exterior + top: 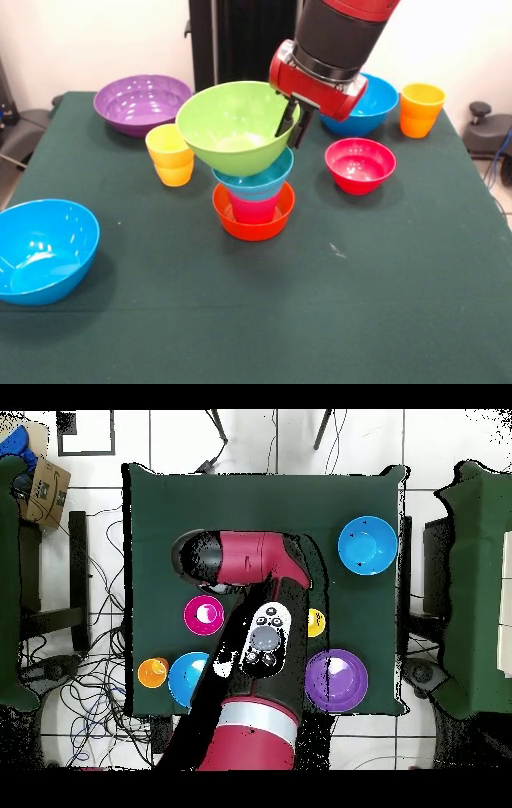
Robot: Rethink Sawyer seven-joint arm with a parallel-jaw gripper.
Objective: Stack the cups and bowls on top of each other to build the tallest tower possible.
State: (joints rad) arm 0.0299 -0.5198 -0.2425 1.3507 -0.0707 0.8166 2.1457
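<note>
Overall, the work surface is a table (376, 312) covered in dark green cloth, standing on a white tiled floor (250, 444) with cables trailing over it around the table's edges. From above, a cardboard box (45, 489) sits on a stand off one corner, and further furniture draped in dark green flanks the table on both sides.

Counting the bowls gives seven: one purple bowl (142, 102) at the far edge, one lime green bowl (236, 126), two blue bowls, the near one (44, 250) at the front corner and the far one (370, 108) partly behind the arm, one small red bowl (360, 164), one light blue bowl (254, 182) and one orange bowl (252, 218). Cups number three: a yellow cup (170, 154) just beside the stack, an orange cup (421, 110) near the far blue bowl, and a red-pink cup (254, 210).

The tower (250, 172) stands near the table's middle: the orange bowl forms the base, the red-pink cup sits inside it, the light blue bowl rests on the cup, and the lime green bowl sits tilted on top. The gripper (293, 122) pinches the green bowl's rim on the side toward the red bowl, one finger inside and one outside. In the overhead view the red arm (250, 574) covers the tower entirely.
</note>
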